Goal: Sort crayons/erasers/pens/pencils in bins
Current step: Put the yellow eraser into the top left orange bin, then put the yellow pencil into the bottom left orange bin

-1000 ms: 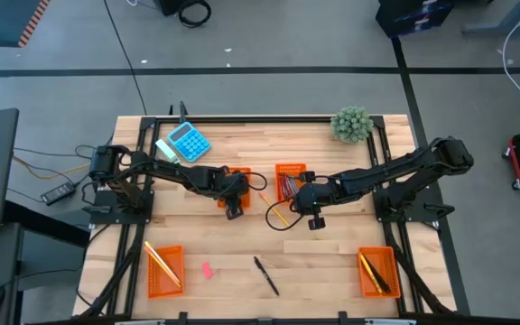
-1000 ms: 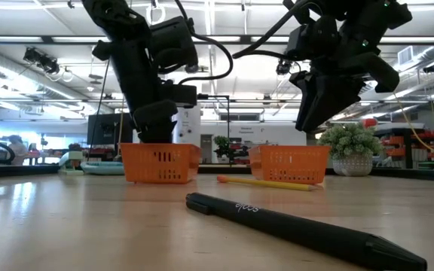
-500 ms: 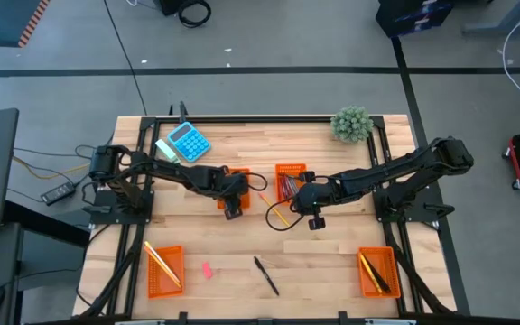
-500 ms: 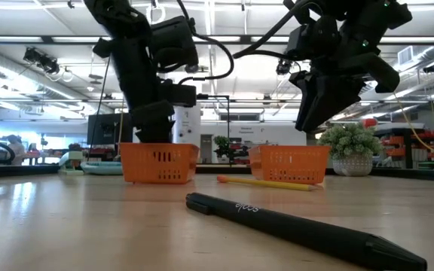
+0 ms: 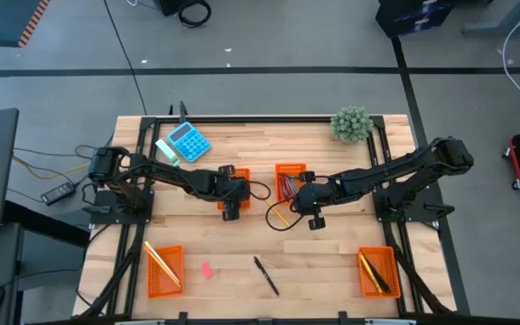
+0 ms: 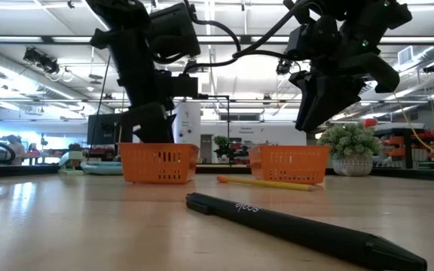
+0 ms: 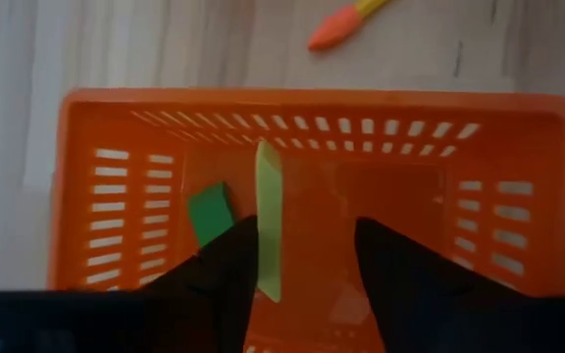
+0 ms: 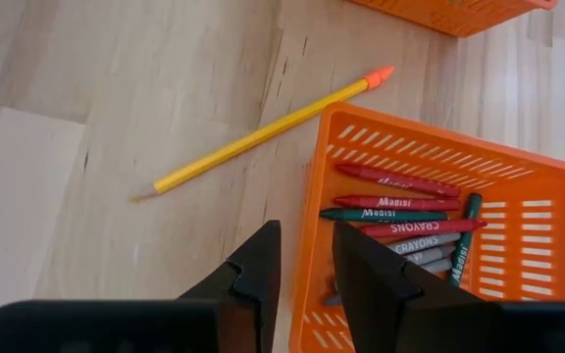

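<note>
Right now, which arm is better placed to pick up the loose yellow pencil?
Right, probably. The right claw hangs open beside the pencil next to the crayon bin. The left claw is over the eraser bin.

The worktop (image 5: 242, 244) is pale wood in jointed strips — smooth, with a soft sheen in the low view. The bins (image 8: 430, 226) are glossy orange plastic with slotted walls. Crayons (image 8: 395, 181) wear printed paper wrappers. The pen (image 6: 292, 226) is matt black plastic. Both arms' fingers (image 7: 400, 265) look matt black — hard and smooth.
</note>
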{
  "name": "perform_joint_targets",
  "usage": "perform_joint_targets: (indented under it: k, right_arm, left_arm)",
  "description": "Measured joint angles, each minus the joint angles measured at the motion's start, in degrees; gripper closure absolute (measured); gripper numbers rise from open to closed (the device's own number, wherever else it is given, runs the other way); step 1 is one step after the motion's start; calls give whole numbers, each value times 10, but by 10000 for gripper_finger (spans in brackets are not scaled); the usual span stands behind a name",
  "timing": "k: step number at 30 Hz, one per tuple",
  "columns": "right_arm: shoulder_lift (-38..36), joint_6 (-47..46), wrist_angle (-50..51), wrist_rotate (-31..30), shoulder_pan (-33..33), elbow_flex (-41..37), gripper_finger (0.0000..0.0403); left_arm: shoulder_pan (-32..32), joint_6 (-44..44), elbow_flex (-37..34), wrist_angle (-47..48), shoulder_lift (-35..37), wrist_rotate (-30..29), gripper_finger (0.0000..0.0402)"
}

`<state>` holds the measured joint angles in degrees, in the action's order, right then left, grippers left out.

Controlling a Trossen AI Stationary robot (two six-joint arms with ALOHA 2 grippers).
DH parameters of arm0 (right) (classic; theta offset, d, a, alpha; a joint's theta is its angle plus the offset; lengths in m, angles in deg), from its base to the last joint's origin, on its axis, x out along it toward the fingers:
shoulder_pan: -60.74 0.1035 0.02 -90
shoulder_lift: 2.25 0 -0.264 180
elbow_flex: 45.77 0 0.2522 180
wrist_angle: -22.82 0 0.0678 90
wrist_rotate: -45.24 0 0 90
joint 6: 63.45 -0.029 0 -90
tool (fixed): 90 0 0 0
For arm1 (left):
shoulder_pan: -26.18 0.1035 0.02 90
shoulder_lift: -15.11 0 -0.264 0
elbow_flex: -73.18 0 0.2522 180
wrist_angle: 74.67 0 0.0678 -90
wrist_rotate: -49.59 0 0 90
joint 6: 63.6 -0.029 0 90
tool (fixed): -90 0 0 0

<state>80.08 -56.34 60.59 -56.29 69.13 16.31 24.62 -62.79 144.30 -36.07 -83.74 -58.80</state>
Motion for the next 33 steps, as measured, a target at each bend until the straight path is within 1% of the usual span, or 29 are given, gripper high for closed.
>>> perform_joint_targets:
  k: [6, 11, 14, 18, 25, 28, 33]
  right_arm:
    - [0, 0, -8, 0, 0, 0, 301]
    - [0, 3, -11, 0, 0, 0, 301]
    - [0, 4, -11, 0, 0, 0, 301]
    - [0, 4, -18, 0, 0, 0, 301]
    - [0, 8, -20, 0, 0, 0, 301]
    - [0, 9, -20, 0, 0, 0, 301]
    - [0, 13, -20, 0, 0, 0, 301]
  left_arm:
    - [-3, -6, 0, 0, 0, 0, 265]
    - [-3, -6, 0, 0, 0, 0, 282]
    - [-3, -6, 0, 0, 0, 0, 279]
    - [-3, -6, 0, 0, 0, -1, 266]
    - [-3, -3, 1, 19, 0, -20, 244]
    - [-3, 10, 29, 90, 0, -24, 247]
    - [-8, 51, 125, 243, 0, -33, 269]
